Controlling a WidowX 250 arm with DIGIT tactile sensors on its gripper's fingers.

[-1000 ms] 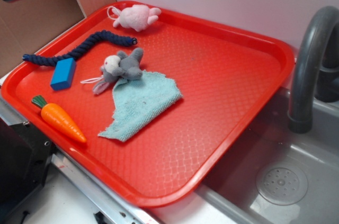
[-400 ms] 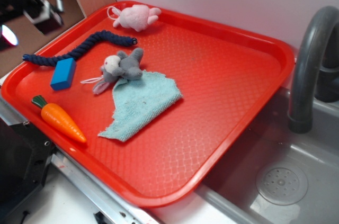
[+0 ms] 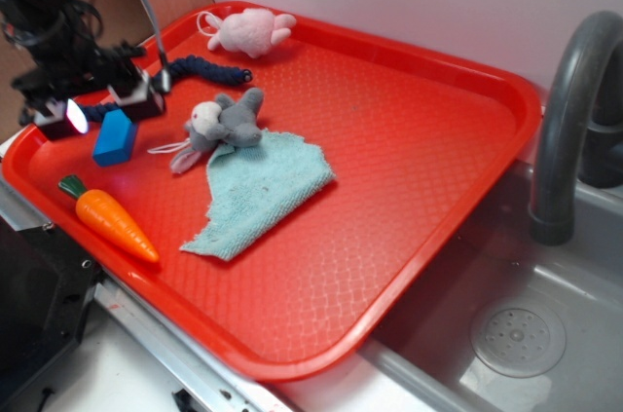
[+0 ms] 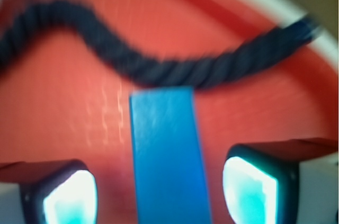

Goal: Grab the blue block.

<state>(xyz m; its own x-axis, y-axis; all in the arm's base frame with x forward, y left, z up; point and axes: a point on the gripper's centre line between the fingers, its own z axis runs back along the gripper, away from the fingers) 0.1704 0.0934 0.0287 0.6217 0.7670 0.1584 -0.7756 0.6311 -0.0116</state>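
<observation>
One red tray (image 3: 419, 120), holding: one blue block (image 3: 115, 137) at far left, between spread fingers of one gripper (image 3: 105, 105), untouched; one navy rope (image 3: 209, 68); one carrot (image 3: 107, 217); one teal cloth (image 3: 258, 188); two plush toys.

The exterior view looks down at an angle across the whole red tray (image 3: 428, 110) from its near corner. The wrist view sits close above the tray, facing down between the fingers (image 4: 249, 189). Both views share the blue block (image 3: 116, 136) and rope (image 4: 159, 70).
</observation>
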